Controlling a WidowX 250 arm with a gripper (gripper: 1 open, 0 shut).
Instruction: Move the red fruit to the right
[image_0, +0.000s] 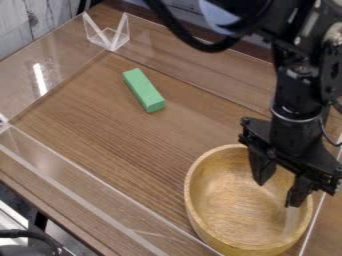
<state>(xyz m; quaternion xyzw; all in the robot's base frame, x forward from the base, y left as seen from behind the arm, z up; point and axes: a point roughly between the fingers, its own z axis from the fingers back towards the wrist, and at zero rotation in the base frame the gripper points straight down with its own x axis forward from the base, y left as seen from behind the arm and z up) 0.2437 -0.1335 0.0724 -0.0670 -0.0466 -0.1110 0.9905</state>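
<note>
The tool (285, 181) hangs with its fingers apart and empty over the wooden bowl (214, 212) near the surface's right edge, and the red fruit is nowhere visible, so a blind closing may catch only the bowl wall.

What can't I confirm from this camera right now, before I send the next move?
- The red fruit: not visible anywhere in the camera view; it may sit behind the gripper inside the wooden bowl, but that cannot be told.
- Whether anything is held: the fingers are apart, with nothing visible between them.
- Bowl's far right rim: hidden by the gripper.
- Arm above the wrist: cut off by the top edge.
</note>
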